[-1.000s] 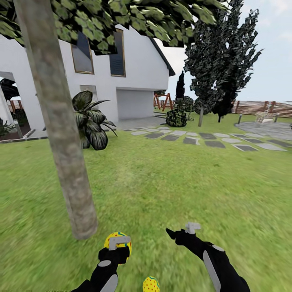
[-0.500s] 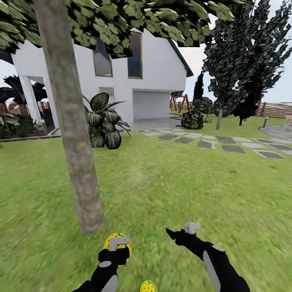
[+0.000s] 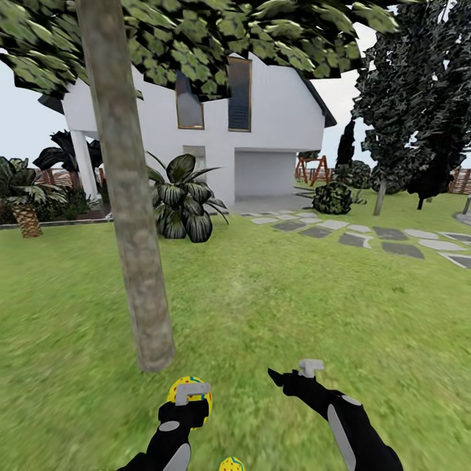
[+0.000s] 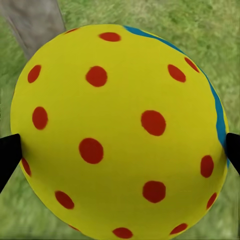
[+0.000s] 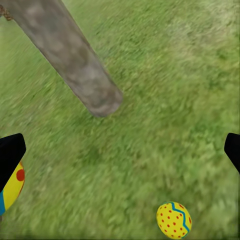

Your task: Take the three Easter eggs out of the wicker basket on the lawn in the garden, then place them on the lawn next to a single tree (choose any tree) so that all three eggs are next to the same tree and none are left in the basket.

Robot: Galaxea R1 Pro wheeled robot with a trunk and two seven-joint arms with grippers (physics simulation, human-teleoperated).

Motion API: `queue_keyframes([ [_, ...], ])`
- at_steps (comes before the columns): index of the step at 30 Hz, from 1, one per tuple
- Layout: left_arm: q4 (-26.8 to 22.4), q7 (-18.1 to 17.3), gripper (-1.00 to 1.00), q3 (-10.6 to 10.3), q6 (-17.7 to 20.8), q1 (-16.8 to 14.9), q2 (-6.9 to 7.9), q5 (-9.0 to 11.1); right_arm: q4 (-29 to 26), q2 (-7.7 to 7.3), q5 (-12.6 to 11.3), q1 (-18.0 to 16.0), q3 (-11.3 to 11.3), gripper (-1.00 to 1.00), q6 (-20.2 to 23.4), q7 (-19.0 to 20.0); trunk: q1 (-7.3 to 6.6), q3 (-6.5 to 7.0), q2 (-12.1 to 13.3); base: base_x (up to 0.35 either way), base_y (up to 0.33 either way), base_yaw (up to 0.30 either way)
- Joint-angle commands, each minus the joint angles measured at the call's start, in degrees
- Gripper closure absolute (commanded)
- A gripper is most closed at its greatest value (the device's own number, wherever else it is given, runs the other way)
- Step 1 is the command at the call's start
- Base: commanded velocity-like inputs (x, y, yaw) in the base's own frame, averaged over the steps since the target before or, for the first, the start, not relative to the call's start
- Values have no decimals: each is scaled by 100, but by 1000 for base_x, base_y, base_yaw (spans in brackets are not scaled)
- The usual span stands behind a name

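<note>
My left gripper (image 3: 190, 400) is shut on a yellow Easter egg (image 3: 188, 387) with red dots, held just above the lawn (image 3: 281, 294) close to the foot of the tree (image 3: 134, 216). In the left wrist view that egg (image 4: 120, 130) sits between the two dark fingertips, with the trunk (image 4: 35, 20) behind it. A second Easter egg (image 3: 231, 465) lies on the grass between my arms, and it also appears in the right wrist view (image 5: 173, 220) a short way from the trunk's base (image 5: 100, 100). My right gripper (image 3: 288, 379) is open and empty. The wicker basket is out of view.
A low broad-leaved plant (image 3: 183, 209) stands behind the tree in front of a white house (image 3: 261, 131). A grey stepping-stone path (image 3: 366, 235) runs off to the right, with dark conical trees (image 3: 418, 98) beyond. Open grass stretches ahead and to the right.
The whole picture has shifted right, so the camera has turned left. The egg on the grass has slid lower in the picture. Both grippers keep their pose.
</note>
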Motion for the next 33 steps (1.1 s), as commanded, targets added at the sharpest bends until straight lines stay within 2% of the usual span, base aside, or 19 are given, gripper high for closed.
queue_keyframes([
  [1, -6, 49, 100, -20, 16, -9, 5, 35, -6, 6, -43, -3, -23, -100, 53, 22, 2, -3, -8, 0, -320, 211],
  [17, -3, 40, 100, -13, 8, -9, 5, 44, -6, 13, -34, -3, -6, -100, 52, 9, 2, 106, -8, -133, -298, 208],
  [24, -3, 40, 100, -13, 8, -9, 5, 44, -6, 7, -41, -3, 5, -100, 57, 11, 2, 113, -8, -207, -250, 35],
  [28, -9, 40, 100, -13, 7, -9, 8, 44, -6, 8, -43, -3, 4, -100, 50, 21, 2, 115, -8, -13, -42, 12],
  [33, -4, 40, 100, -12, 6, -9, 6, 44, -6, 19, -30, -3, 18, -100, 60, 2, 2, 137, -8, 207, 140, 172],
])
